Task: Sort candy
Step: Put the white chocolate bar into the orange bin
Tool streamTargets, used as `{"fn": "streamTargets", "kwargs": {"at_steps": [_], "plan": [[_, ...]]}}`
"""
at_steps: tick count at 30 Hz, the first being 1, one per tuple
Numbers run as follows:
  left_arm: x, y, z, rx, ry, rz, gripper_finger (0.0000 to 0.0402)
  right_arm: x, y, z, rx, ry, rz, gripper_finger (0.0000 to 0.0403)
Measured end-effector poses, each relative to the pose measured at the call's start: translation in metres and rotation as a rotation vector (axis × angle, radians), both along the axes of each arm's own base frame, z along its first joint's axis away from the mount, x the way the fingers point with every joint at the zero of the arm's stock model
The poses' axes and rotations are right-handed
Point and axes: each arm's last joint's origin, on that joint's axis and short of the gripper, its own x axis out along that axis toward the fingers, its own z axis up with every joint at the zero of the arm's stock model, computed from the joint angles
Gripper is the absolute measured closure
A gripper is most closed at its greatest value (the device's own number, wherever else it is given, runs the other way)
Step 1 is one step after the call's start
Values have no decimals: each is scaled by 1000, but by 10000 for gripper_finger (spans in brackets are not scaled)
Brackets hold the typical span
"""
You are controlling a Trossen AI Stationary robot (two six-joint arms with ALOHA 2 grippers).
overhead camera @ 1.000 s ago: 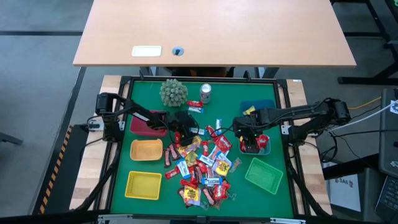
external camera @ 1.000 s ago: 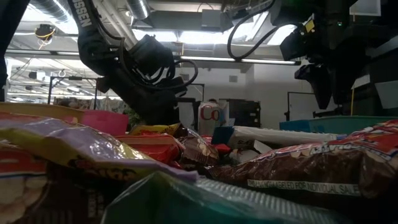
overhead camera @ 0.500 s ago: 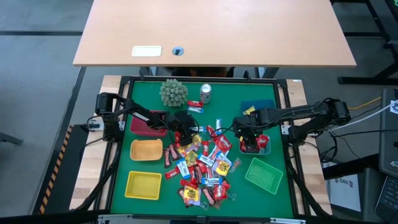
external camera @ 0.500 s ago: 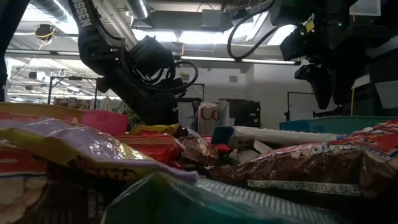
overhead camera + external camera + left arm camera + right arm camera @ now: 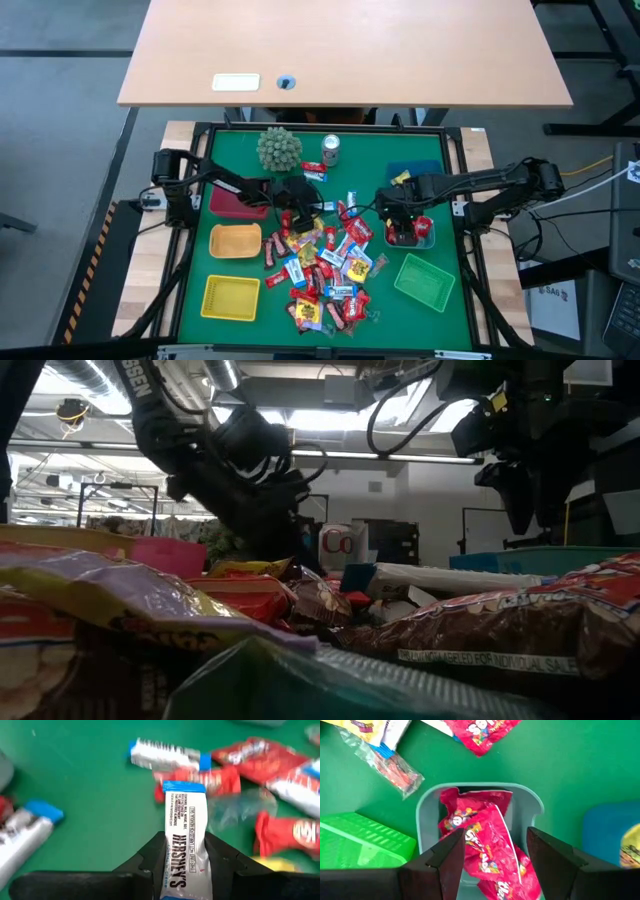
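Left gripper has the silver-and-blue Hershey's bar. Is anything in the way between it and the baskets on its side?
Only candy on the mat. The left gripper is shut on the silver-and-blue Hershey's bar at the pile's edge. The dark red basket sits right beside it; the orange basket and yellow basket lie past some of the pile's candy.

The high camera is looking straight down on the whole green mat (image 5: 420,150) from well above. The low camera is sitting at mat level among the candy (image 5: 250,595), facing across into the room. Each wrist camera is looking close down past its own fingers: the left at candy on the mat, the right into a grey basket (image 5: 527,802), both also showing in the high view.
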Motion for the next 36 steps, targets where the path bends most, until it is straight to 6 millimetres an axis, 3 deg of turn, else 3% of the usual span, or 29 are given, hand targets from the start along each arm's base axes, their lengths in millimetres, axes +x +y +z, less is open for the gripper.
{"fn": "streamTargets", "kwargs": {"at_steps": [7, 12, 18, 24, 29, 36], "plan": [[14, 6, 26, 10, -76, 13, 307, -17, -5, 18, -142, -43, 7, 191], [19, 17, 54, 26, -168, 43, 307, -30, -12, 34, -337, -110, 23, 191], [8, 21, 92, 0, -248, 82, 307, -35, -37, 44, -425, -170, -33, 191], [-28, 0, 124, -183, -121, 28, 307, -29, -58, 46, -357, -248, -70, 191], [-70, -26, 146, -403, 36, -63, 307, -16, -61, 52, -285, -408, -53, 191], [-127, -57, 154, -529, 330, -19, 307, 1, -60, 61, -164, -620, -1, 191]]}}
